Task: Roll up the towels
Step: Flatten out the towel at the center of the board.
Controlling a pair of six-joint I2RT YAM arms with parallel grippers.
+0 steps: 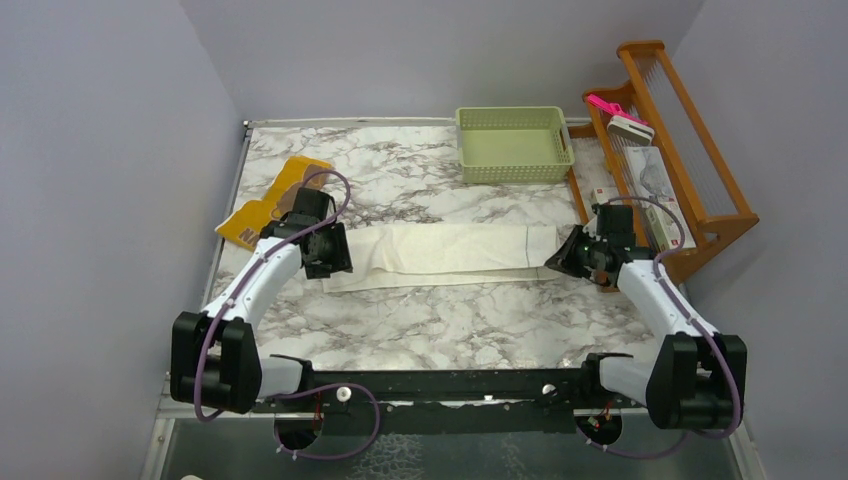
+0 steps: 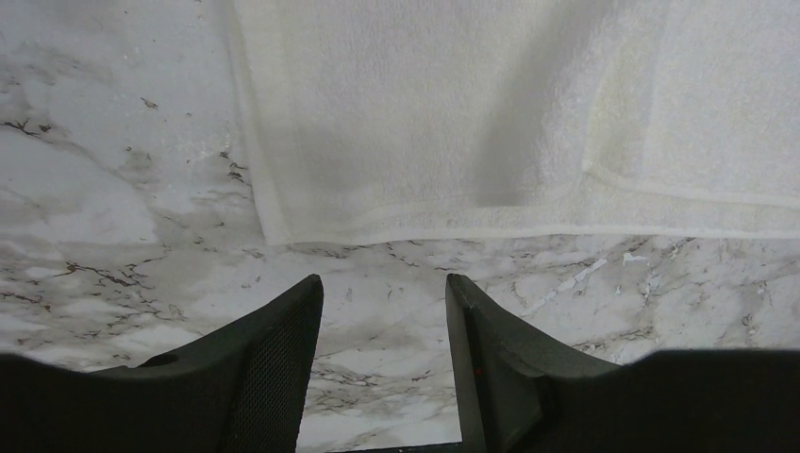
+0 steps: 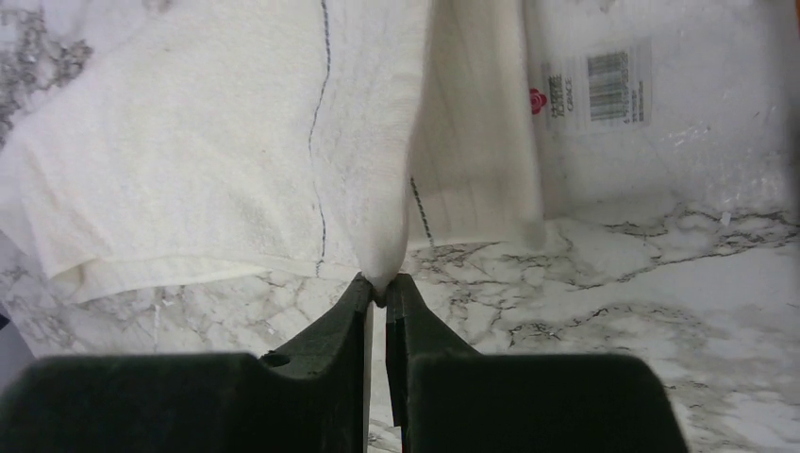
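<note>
The cream-white towel (image 1: 440,250) lies stretched left to right across the middle of the marble table. My right gripper (image 1: 563,262) is shut on its right end and pinches a raised fold (image 3: 382,255) of the cloth in the right wrist view. My left gripper (image 1: 325,258) is open and empty at the towel's left end; in the left wrist view the towel's edge (image 2: 425,222) lies just beyond the fingertips (image 2: 307,288). The mustard-yellow towel (image 1: 268,205) lies at the far left, partly hidden by my left arm.
A pale green plastic basket (image 1: 513,143) stands at the back. A wooden rack (image 1: 680,150) with a pink item and packaged goods stands at the right, close to my right gripper. A barcode label (image 3: 608,85) shows in the right wrist view.
</note>
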